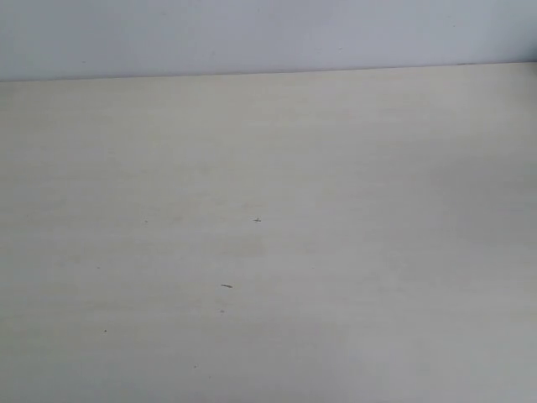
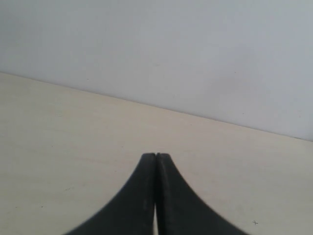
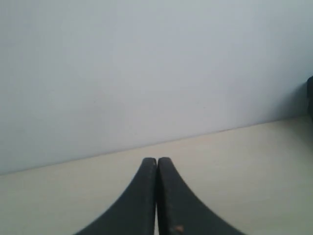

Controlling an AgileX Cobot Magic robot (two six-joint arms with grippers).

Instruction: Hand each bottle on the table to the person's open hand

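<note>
Across the exterior view: the table, pale beige wood-grain, runs from the near edge to the far wall. A few tiny dark specks sit near its middle. Wrist views: left gripper has its black fingers pressed together, tips touching, over the table and facing the wall. The right gripper is likewise together, with a small orange fleck on one finger. There is a dark sliver by the wall; can't identify it.
</note>
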